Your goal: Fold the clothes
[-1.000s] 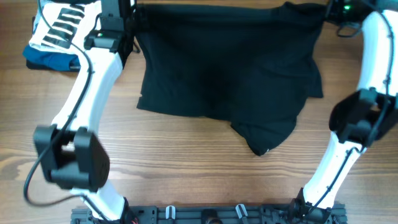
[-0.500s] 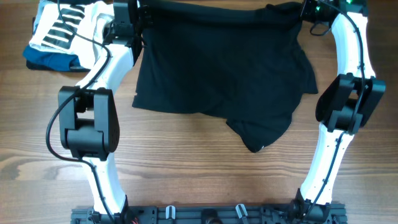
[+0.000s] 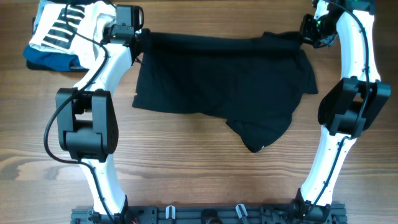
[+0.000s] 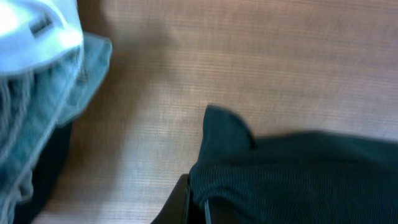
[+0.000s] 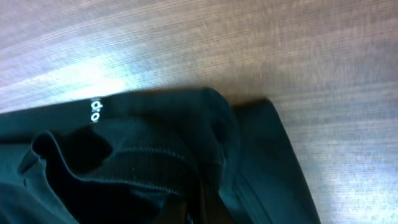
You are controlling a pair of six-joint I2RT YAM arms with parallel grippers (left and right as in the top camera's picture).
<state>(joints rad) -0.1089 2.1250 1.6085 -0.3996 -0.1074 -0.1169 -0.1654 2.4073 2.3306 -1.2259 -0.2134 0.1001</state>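
Wooden bench [image 3: 186,168] fills every view; the wrist views are soft, and the jaws sit buried in cloth. White lettering [image 5: 95,109] on the fabric is cut short by a fold. A folded striped and blue pile [image 3: 59,34] sits toward the far left corner, partly out of frame. The black garment [image 3: 224,81] lies spread near the far edge; the left pincer [image 3: 139,35] is clamped tight on its far left corner, the right pincer [image 3: 303,31] on its far right corner.

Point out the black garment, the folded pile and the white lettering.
black garment [image 3: 224,78]: overhead, middle of the cloth.
folded pile [image 3: 62,28]: overhead, striped top layer.
white lettering [image 5: 95,110]: right wrist, on the print.
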